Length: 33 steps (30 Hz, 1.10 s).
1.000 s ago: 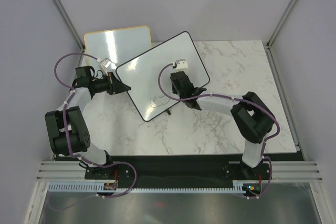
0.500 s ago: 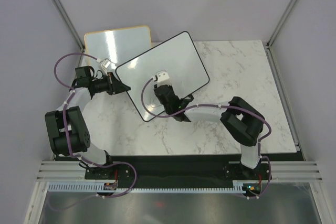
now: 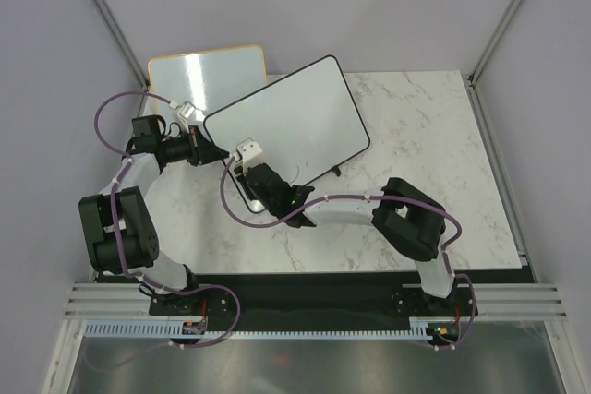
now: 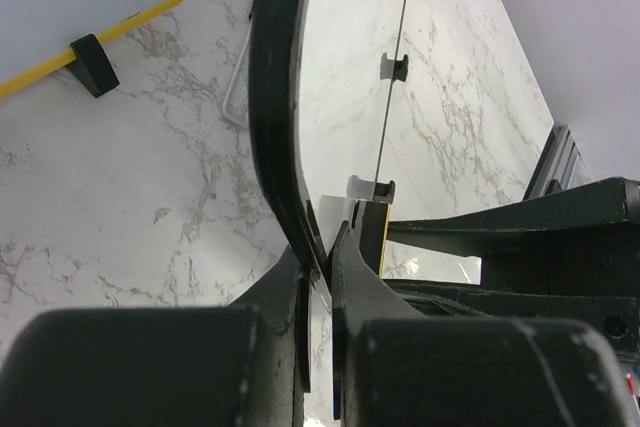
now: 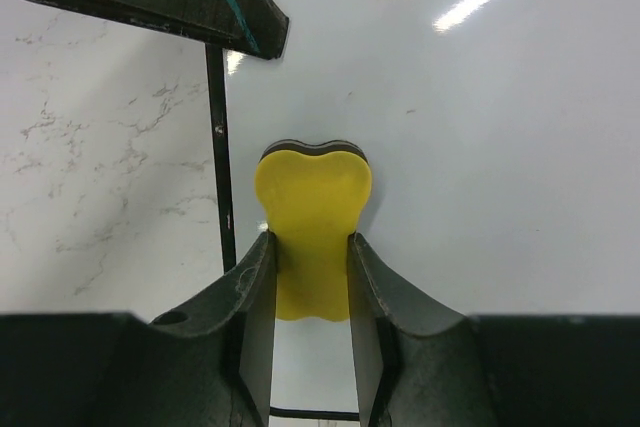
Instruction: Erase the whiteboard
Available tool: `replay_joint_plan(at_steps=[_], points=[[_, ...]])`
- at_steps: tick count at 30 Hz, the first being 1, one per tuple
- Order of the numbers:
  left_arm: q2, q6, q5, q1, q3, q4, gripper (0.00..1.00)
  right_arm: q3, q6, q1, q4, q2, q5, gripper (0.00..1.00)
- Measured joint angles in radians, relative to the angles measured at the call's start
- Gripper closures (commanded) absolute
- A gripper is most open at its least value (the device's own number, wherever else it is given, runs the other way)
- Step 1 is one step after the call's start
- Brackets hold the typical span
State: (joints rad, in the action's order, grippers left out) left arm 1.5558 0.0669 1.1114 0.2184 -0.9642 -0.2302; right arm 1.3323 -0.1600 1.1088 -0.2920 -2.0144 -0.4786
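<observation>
Top ext: whiteboard (image 3: 295,122) on table (image 3: 416,136), its left edge held by left gripper (image 3: 214,152). Right gripper (image 3: 259,189) has been swept from board centre to its near-left corner, over the earlier scribble; that patch is partly hidden now.

Left wrist: left gripper (image 4: 325,247) clamped on whiteboard (image 4: 275,97) frame.

Right wrist: right gripper (image 5: 311,247) closed on yellow eraser (image 5: 312,197), pressed beside whiteboard's (image 5: 480,127) left edge. Surface nearby looks clean, so erasing is judged nearly done.

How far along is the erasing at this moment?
Done: the whiteboard looks clean wherever the top view shows its surface, except for a thin mark just right of the right gripper. In hand: the left gripper clamps its edge while the right gripper holds a yellow eraser against it near a corner. Left: that thin mark and any marks under that arm, which are hidden.
</observation>
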Motion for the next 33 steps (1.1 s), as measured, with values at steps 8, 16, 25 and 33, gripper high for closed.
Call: replay_joint_plan(at_steps=[8,16,25,33], points=[[0.0,0.001,0.006,-0.012,-0.004,0.001,0.98,-0.224,-0.127,-0.119,-0.088,0.121,0.048,1.0],[0.0,0.0,0.008,-0.013,-0.005,-0.006,0.98,-0.397,-0.23,-0.428,-0.126,0.219,0.051,1.0],[-0.001,0.0,0.005,-0.012,-0.007,-0.008,0.98,-0.364,-0.219,-0.46,-0.126,0.193,0.055,1.0],[-0.001,0.0,0.01,-0.013,-0.009,-0.008,0.98,-0.28,-0.158,-0.513,-0.061,0.182,0.062,1.0]])
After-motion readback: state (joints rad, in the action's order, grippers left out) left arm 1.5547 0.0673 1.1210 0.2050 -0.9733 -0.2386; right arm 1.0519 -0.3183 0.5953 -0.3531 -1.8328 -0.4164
